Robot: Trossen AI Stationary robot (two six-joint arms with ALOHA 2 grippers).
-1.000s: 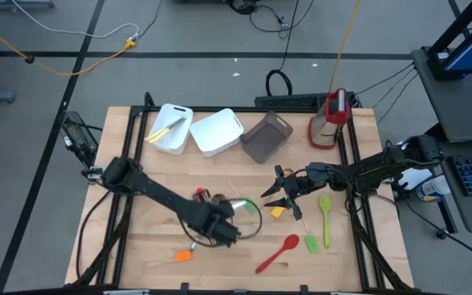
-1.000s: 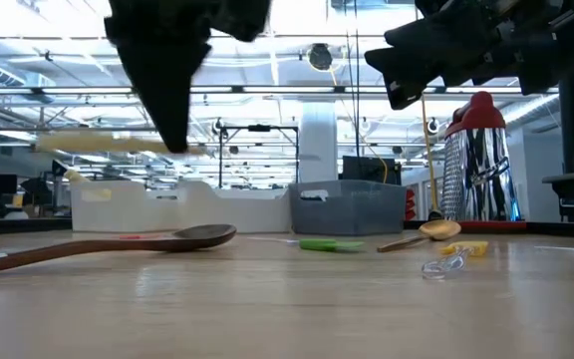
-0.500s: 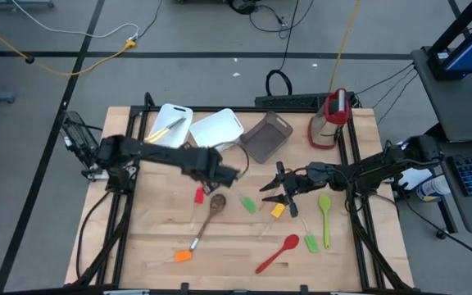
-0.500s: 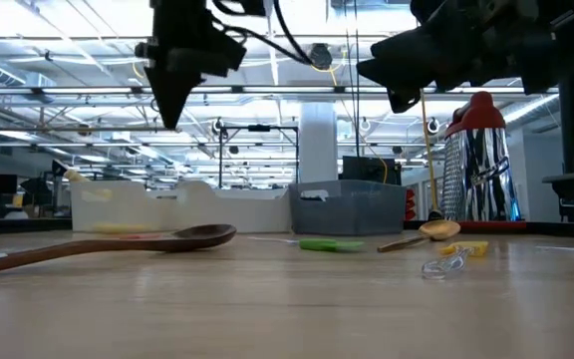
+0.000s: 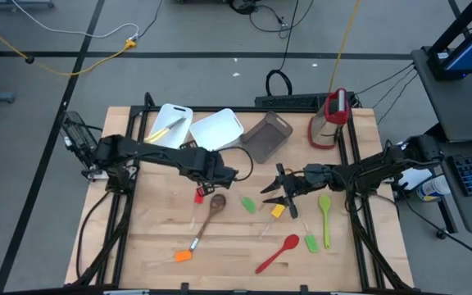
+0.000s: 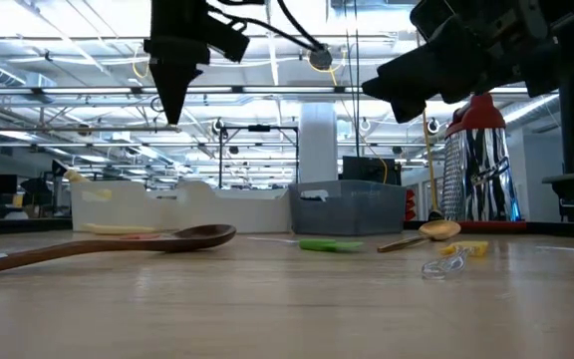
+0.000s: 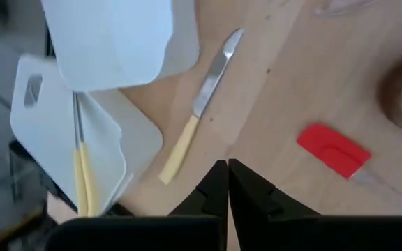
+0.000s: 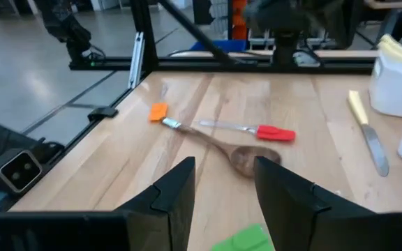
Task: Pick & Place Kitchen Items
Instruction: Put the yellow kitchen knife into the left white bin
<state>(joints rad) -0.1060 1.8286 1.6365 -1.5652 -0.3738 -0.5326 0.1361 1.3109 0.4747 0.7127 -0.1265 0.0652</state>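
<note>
The kitchen items lie scattered over the wooden table (image 5: 146, 246). From the high view I see the wooden spoon (image 5: 209, 215) near the middle, a red spatula (image 5: 198, 195) just beside its bowl, an orange spatula (image 5: 183, 255) toward the near edge, and a red spoon (image 5: 278, 253), a green spoon (image 5: 325, 216) and a small green spatula (image 5: 311, 243) on the right. Two pale-handled knives rest in the white bin (image 5: 170, 128) at the back.

The left wrist view gives me what the overhead one barely shows: another pale-handled knife (image 7: 199, 107) lying flat on the wood just beside the bins, with the red spatula off to one side of it. The low view adds a gold spoon (image 6: 429, 232) and a yellow spatula (image 6: 471, 248) on the table, in front of the red-and-silver appliance (image 6: 478, 160).

My left arm reaches in from the left edge, elbow bent, and its left gripper (image 5: 226, 173) hangs above the table near the bins; its fingers (image 7: 215, 187) are pressed together with nothing between them. My right arm stretches in from the right side, and the right gripper (image 5: 275, 193) hovers over the middle of the table, fingers (image 8: 176, 187) apart and holding nothing.
</note>
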